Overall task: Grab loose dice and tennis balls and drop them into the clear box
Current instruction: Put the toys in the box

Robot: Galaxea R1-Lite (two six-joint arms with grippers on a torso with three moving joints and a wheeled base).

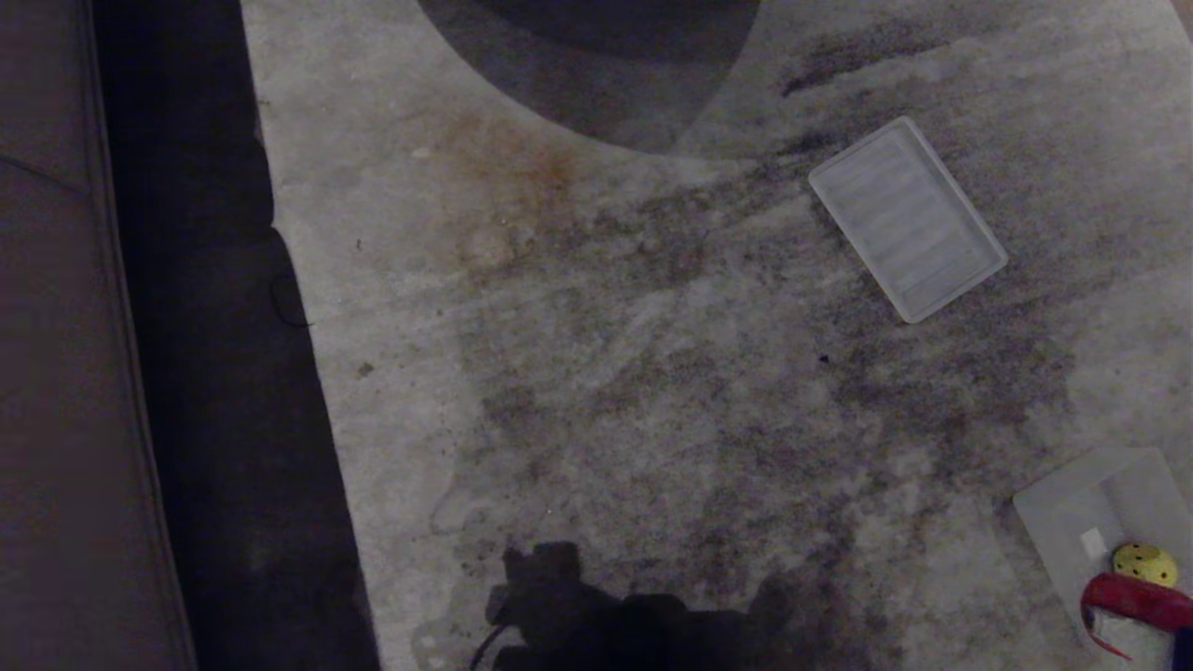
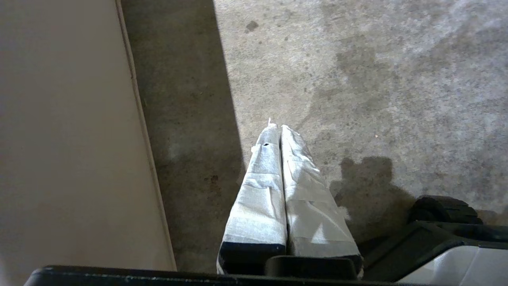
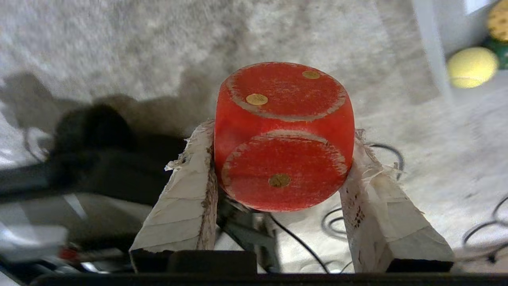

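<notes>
My right gripper [image 3: 283,135] is shut on a red die [image 3: 283,135] with gold pips, its two taped fingers [image 3: 186,186] pressed against opposite sides. In the head view the red die [image 1: 1139,598] hangs at the bottom right corner, at the near end of the clear box [image 1: 1072,508]. A yellow die [image 1: 1145,563] lies inside that box. The right wrist view shows a tennis ball [image 3: 472,66] past the clear box wall [image 3: 430,51], beside a yellow die [image 3: 499,20] and a dark green edge. My left gripper [image 2: 279,128] is parked over the carpet, shut and empty.
A flat white ribbed panel [image 1: 909,219] lies on the stained carpet at the upper right. A dark strip of floor [image 1: 214,373] and pale furniture [image 1: 56,373] run along the left. Black cables [image 3: 369,222] lie under the right gripper.
</notes>
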